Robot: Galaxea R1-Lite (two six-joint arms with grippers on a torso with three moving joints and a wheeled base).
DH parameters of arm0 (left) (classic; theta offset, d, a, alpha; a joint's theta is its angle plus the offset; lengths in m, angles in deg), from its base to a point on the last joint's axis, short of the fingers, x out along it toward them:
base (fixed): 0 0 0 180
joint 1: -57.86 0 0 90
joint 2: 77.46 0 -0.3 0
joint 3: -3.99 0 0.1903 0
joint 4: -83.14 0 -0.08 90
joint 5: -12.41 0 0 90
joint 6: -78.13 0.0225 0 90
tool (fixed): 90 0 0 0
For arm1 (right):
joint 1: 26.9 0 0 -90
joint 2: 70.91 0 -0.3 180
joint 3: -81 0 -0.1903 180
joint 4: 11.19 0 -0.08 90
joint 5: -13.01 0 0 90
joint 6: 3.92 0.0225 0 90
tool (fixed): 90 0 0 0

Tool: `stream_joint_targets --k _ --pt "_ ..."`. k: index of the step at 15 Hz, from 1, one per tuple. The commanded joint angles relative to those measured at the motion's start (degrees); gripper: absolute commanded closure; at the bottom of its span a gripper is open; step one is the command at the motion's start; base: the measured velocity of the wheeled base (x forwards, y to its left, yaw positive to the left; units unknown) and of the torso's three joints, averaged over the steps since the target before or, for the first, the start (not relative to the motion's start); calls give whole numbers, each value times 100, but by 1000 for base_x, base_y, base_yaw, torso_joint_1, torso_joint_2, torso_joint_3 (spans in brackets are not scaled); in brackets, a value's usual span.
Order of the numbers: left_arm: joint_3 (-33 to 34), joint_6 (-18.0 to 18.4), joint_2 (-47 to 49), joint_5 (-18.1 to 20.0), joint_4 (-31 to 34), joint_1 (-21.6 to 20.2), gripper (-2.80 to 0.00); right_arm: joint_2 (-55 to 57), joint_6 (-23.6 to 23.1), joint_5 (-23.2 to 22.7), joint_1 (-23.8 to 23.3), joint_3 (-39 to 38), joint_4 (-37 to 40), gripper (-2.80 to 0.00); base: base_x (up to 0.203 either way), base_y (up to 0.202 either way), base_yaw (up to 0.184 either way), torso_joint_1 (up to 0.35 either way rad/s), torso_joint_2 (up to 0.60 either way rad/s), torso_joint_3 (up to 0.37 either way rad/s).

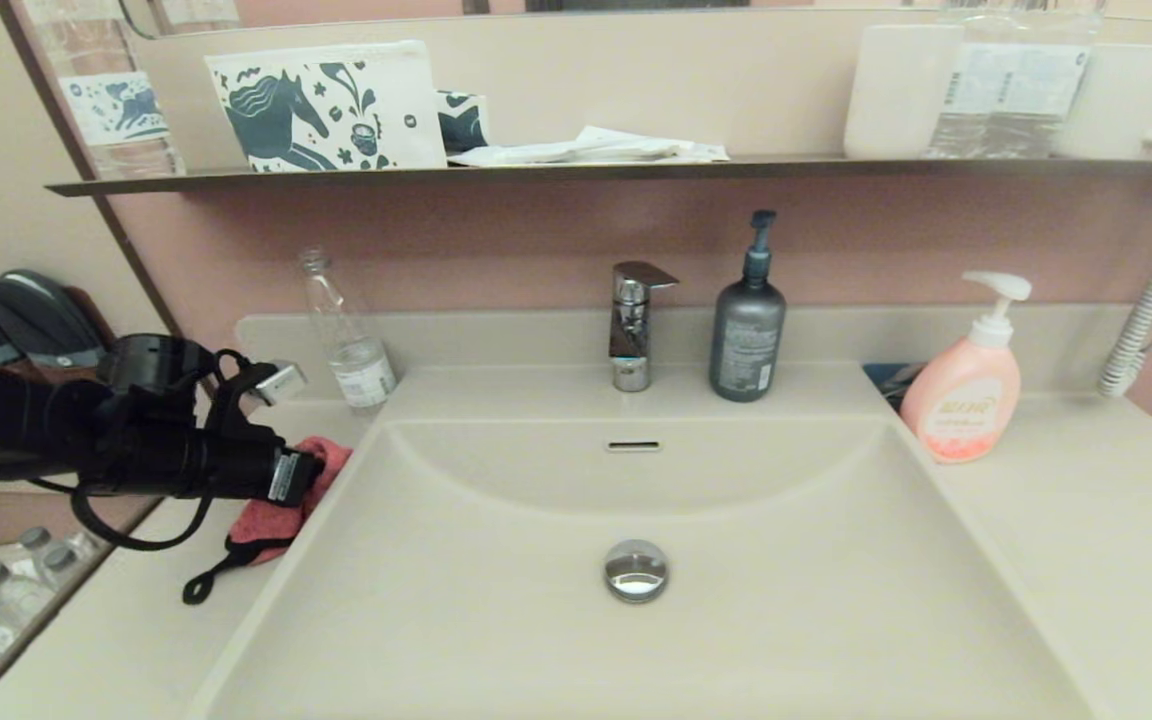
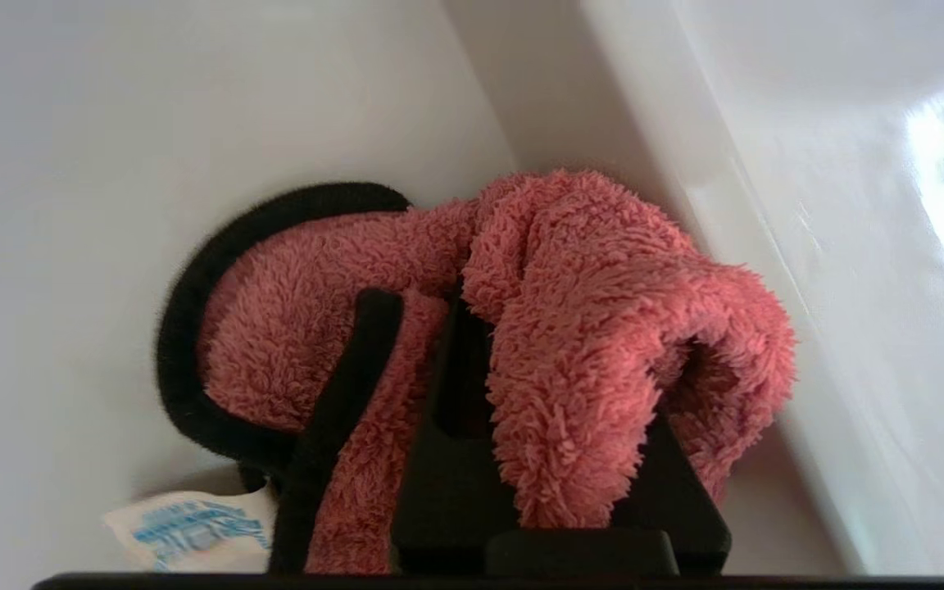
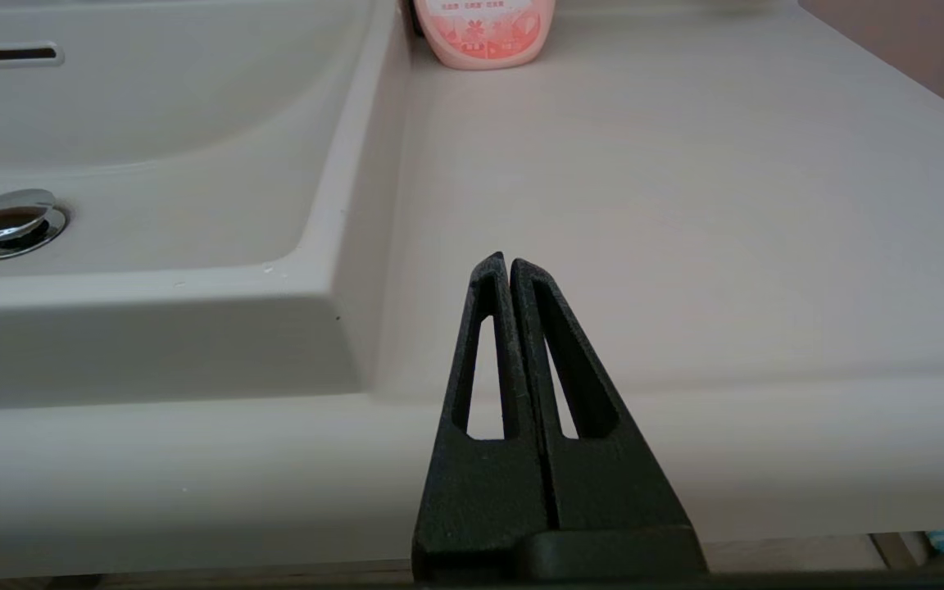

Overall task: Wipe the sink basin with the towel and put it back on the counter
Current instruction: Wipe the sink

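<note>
The coral-red fuzzy towel (image 1: 271,518) with black trim lies bunched on the counter (image 1: 116,640), just left of the sink basin's (image 1: 736,620) raised rim. My left gripper (image 1: 316,470) reaches in from the left and is shut on a thick fold of the towel (image 2: 595,328). That fold stands up between the black fingers (image 2: 460,369) and hides one of them. The basin's chrome drain plug (image 1: 636,570) and overflow slot (image 1: 633,446) are bare. My right gripper (image 3: 509,264) is shut on nothing, low over the counter's front edge to the right of the basin, out of the head view.
A clear bottle (image 1: 351,350) stands behind the towel. The faucet (image 1: 636,325), a grey pump bottle (image 1: 748,330) and the pink soap bottle (image 1: 966,400) line the back of the counter. A dark shelf (image 1: 536,172) hangs above. A small white-blue label is sewn to the towel.
</note>
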Motion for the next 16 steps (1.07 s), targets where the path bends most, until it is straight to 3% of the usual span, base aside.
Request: stream_joint_targets --k 1,10,13,16 --pt "-243 35 165 -10 -12 -53 0 5 1 2 1 0 0 0 0 0 0 0 0 0" --pt "-1460 16 931 77 -59 -407 0 5 1 2 1 0 0 0 0 0 0 0 0 0" --pt "-1703 29 1317 165 -610 -658 0 5 1 2 1 0 0 0 0 0 0 0 0 0" --pt "-1814 79 1475 157 -641 -886 0 5 1 2 1 0 0 0 0 0 0 0 0 0"
